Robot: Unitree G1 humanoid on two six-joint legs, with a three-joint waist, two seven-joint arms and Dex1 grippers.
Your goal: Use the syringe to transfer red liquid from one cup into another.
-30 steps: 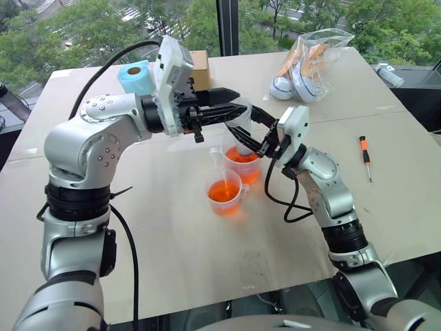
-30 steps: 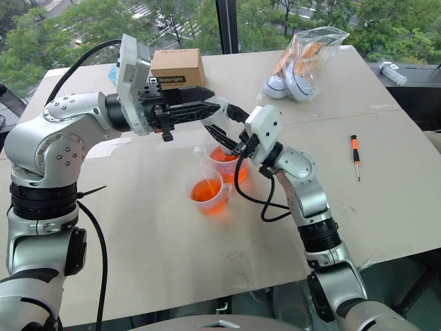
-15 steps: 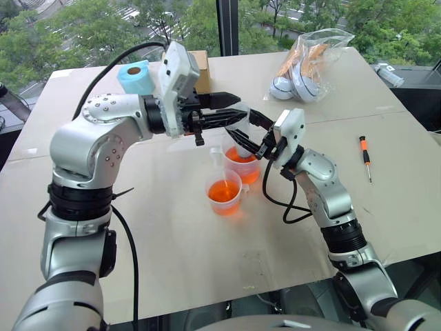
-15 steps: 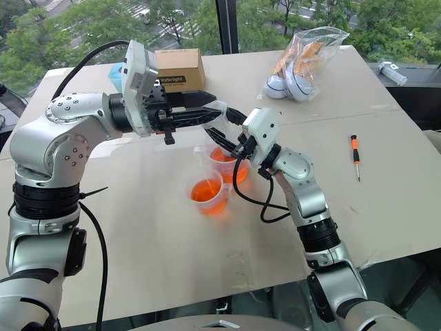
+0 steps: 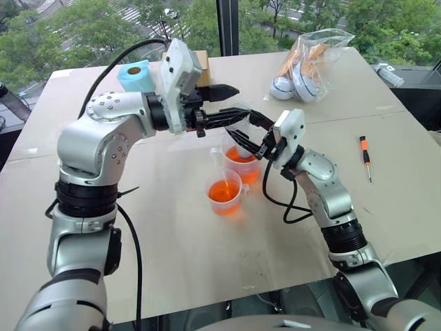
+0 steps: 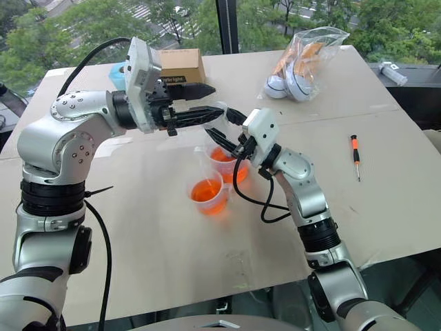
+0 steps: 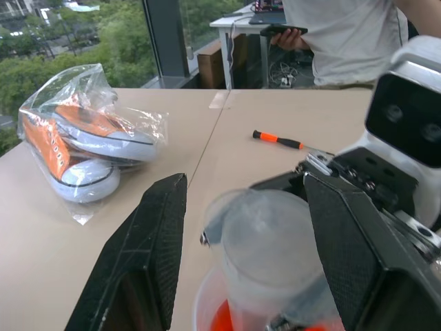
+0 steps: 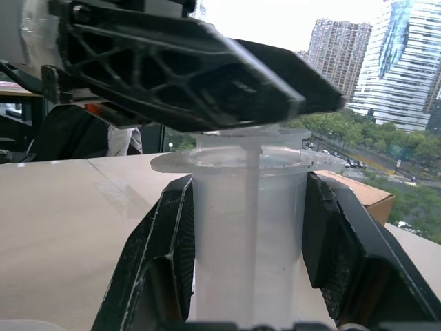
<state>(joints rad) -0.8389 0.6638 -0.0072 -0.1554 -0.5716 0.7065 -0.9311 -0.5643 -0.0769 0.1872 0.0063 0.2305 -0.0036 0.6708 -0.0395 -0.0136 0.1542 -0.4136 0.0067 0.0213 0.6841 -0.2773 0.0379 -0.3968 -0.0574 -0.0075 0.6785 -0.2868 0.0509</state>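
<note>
A pale cardboard-covered table (image 5: pixel 172 234) stands before windows with green trees beyond. The right gripper (image 8: pixel 244 269) clamps the translucent ribbed barrel of the syringe (image 8: pixel 247 234) between its 2 black fingers, upright above the taller cup (image 5: pixel 242 164). The left gripper (image 5: pixel 231 110) has its fingers spread either side of the flanged top, apparently not gripping. Orange-red liquid (image 5: pixel 223 192) fills the shorter handled cup (image 5: pixel 225 194) just beside it. Around lie a bag of sneakers (image 5: pixel 310 62), an orange-and-black screwdriver (image 5: pixel 365 157), a brown box (image 6: pixel 178 67) and a blue roll (image 5: pixel 135 76).
</note>
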